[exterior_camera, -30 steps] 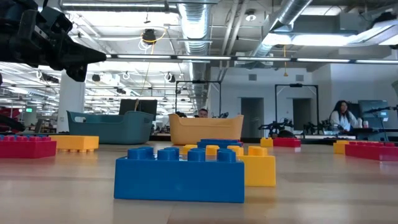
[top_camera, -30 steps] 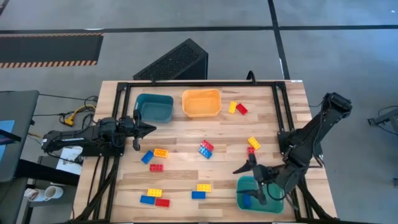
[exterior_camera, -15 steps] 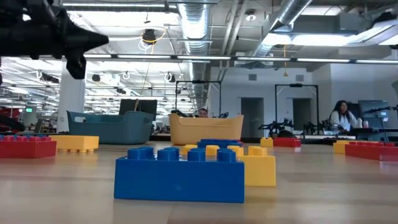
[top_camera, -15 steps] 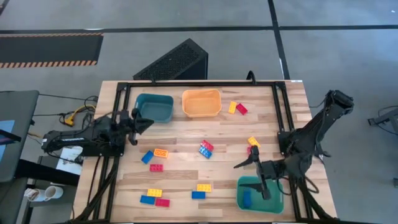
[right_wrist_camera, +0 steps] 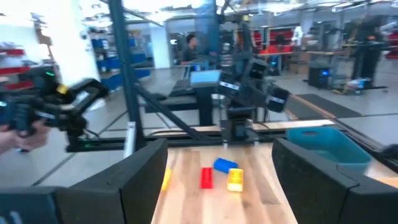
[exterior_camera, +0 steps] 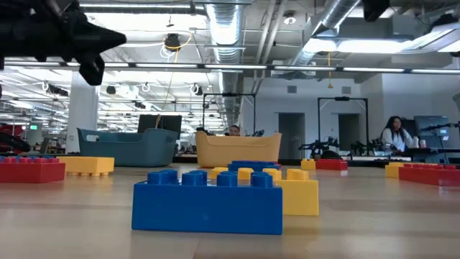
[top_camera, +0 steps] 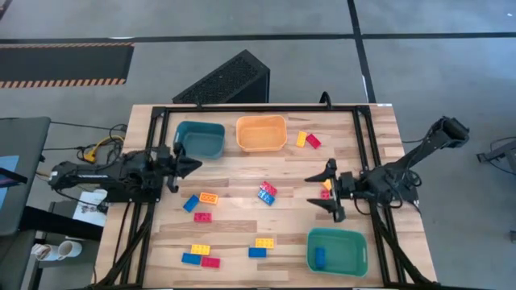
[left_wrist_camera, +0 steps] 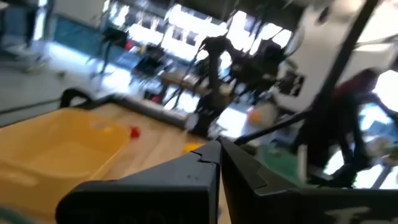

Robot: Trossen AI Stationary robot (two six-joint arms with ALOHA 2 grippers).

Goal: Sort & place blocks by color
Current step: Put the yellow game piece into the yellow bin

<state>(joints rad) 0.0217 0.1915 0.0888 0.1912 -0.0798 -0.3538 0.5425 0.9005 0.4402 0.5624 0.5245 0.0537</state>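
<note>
Small studded blocks lie scattered on the wooden table. A blue and red pair (top_camera: 266, 192) sits mid-table, and a yellow and red pair (top_camera: 326, 188) to its right. One blue block (top_camera: 318, 258) lies inside the green bin (top_camera: 355, 242). My right gripper (top_camera: 319, 191) hangs open by the yellow and red pair, pointing toward the table's left. In its wrist view the right gripper (right_wrist_camera: 221, 180) faces a blue, red and yellow cluster (right_wrist_camera: 224, 173). My left gripper (top_camera: 192, 165) is shut, raised near the teal bin (top_camera: 200, 139); in its wrist view the left gripper (left_wrist_camera: 217, 152) holds nothing.
The orange bin (top_camera: 261, 133) stands at the far edge beside the teal bin. More blocks: yellow and red (top_camera: 307, 140) near the far edge, blue, orange and red (top_camera: 201, 205) at left, two groups (top_camera: 200, 255) (top_camera: 260, 247) near the front edge. A black frame (top_camera: 161, 121) borders the table.
My right gripper has risen from over the green bin and moved toward the far edge, turning to point toward the table's left; it now hangs by the yellow and red pair. The blue block has stayed in the green bin.
</note>
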